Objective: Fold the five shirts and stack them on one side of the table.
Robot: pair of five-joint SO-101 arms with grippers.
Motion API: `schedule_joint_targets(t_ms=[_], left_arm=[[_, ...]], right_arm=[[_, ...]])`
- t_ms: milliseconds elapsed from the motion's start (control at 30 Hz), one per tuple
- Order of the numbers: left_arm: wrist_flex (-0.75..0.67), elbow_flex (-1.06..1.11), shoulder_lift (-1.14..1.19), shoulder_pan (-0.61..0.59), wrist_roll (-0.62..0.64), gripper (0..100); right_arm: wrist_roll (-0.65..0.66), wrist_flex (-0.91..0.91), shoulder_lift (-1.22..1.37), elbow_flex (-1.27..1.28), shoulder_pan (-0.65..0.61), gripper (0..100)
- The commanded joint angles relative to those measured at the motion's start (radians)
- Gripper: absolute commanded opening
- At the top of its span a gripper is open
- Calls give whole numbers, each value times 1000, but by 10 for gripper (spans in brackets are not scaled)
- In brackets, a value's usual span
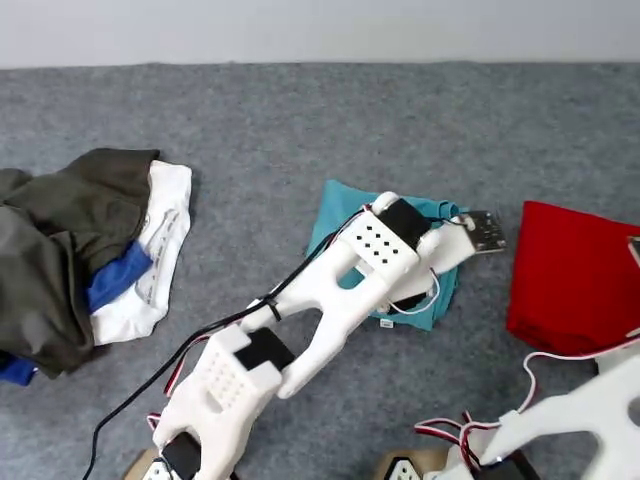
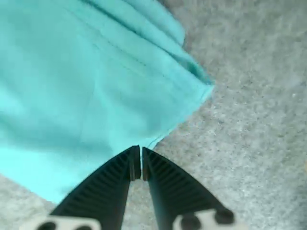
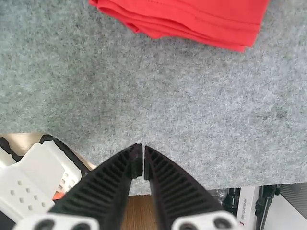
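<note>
Two closed tools: left tool [image 2: 141,165] at the edge of the teal shirt [image 2: 96,86], right tool [image 3: 143,160] near the red shirt [image 3: 192,19].

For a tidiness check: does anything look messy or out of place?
Yes: at left, a dark shirt, white shirt and blue shirt lie crumpled in a heap; the teal shirt and red shirt are folded.

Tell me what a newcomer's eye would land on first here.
The bright red shirt, folded at the right edge of the table, stands out most. The left gripper hangs shut at the edge of a teal shirt mid-table. At the left lies a heap of dark, white and blue shirts.
</note>
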Motion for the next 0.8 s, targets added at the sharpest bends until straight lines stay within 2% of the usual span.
schedule_joint_targets(t_ms=[0,200,333,433,567,767], left_arm=[[-23,-4,-120,-32,-8,13],[-95,-4,-140,-104,-3,13],[-68,-25,-160,-167,38,13],[-46,-44,-195,-265,92,13],[3,-76,-270,-427,101,13],[28,-53,-428,-717,97,13]], right_arm=[[0,31,-36,-8,5,12],[-6,36,-36,-9,-8,12],[-100,38,-36,-17,-119,12],[-221,38,-25,-37,-277,12],[-396,15,-22,-40,-558,12],[-631,-160,41,-41,-895,13]])
